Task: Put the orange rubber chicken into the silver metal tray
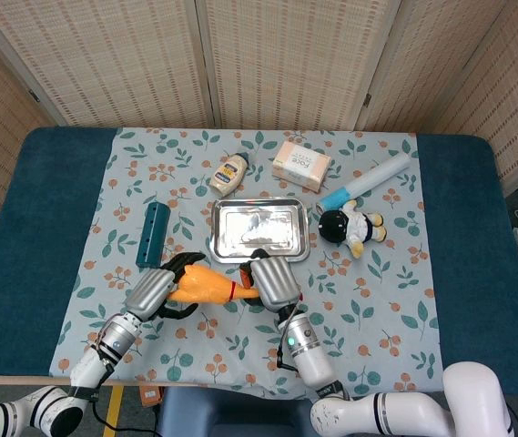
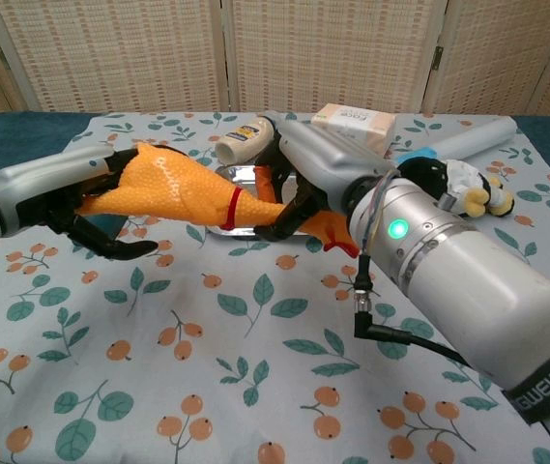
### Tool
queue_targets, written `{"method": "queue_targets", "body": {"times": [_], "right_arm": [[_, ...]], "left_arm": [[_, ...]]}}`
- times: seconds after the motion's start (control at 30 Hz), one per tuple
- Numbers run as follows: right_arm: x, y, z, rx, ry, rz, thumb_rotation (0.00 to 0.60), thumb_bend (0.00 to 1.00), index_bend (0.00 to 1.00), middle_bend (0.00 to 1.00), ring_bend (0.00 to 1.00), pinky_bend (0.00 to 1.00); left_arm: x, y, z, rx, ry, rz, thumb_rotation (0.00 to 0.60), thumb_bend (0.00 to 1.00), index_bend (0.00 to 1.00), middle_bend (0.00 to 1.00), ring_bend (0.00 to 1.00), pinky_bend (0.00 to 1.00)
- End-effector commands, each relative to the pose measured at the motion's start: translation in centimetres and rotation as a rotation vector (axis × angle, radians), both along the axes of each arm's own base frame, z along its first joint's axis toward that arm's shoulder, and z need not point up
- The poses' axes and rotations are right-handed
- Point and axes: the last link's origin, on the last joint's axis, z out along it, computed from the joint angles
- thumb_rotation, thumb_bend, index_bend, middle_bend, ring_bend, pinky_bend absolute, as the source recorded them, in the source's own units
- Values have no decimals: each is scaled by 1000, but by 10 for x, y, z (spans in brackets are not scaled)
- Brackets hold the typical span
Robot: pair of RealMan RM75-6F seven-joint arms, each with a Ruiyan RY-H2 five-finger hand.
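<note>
The orange rubber chicken [image 1: 206,285] [image 2: 173,188], with a red band at its neck, hangs above the cloth just in front of the silver metal tray [image 1: 259,228] [image 2: 237,172]. My right hand [image 1: 272,278] [image 2: 313,169] grips its thin end, close to the tray's near rim. My left hand [image 1: 154,291] [image 2: 67,188] is at the thick end, fingers spread above and below the body without closing on it. The tray has nothing in it.
A teal cylinder [image 1: 154,234] lies left of the tray. Behind it are a mayonnaise bottle [image 1: 229,173] and a pink box [image 1: 301,165]. A white and blue tube [image 1: 368,180] and a black-and-white plush toy [image 1: 354,226] lie to its right.
</note>
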Motion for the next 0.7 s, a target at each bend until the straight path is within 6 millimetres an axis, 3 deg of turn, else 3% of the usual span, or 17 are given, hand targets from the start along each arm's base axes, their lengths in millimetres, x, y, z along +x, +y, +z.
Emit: {"method": "queue_targets", "body": {"times": [0.03,0.13,0.33,0.57,0.7], "right_arm": [[0,-1,1,0,2,-1,600,381,975,635,824,1000],[-2,-1,2,-2,6,-3,600,381,976,635,824,1000],[-3,-3,4,-5,3,-10,600,381,975,635,824,1000],[-3,-2,4,-2,9,-10,600,381,975,635,824,1000],[-2,-2,5,-5,6,-10,600,381,975,635,824,1000]], "left_arm": [[4,1,-3,63,-61,9,600,455,781,733,617,792],[3,0,-7,91,-85,6,600,601,912,876,767,922],[1,-1,-11,74,-46,-6,600,721,947,906,809,973],[2,-2,-11,40,-38,17,600,736,960,921,821,988],[1,-3,-11,34,-56,40,600,650,937,898,805,965]]}}
